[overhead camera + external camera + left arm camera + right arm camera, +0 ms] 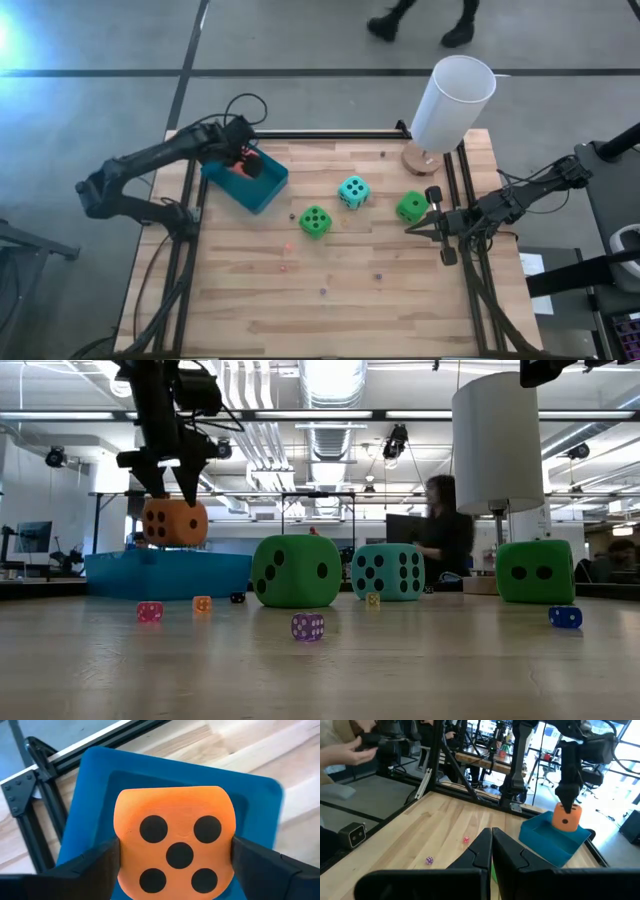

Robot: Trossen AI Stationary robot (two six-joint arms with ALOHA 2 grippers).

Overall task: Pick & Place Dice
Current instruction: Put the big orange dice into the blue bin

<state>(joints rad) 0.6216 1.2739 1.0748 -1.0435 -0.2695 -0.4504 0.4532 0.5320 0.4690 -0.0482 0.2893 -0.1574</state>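
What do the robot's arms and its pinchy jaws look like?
Both arms are dark, nearly black, made of slim jointed segments with black cables looping beside them. The left gripper ends in two flat, dark, wedge-shaped jaws. The right gripper has two long, smooth black jaws tapering to a narrow tip. Neither shows any markings I can make out.

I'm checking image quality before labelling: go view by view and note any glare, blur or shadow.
High view: bright glare at the upper left corner; the blue tray is clear. Low view: ceiling strip lights glare, the foreground table is soft, and the left tool is silhouetted above the orange die. Left wrist view: die sharp, fingers blurred. Right wrist view: own tool dark and soft.
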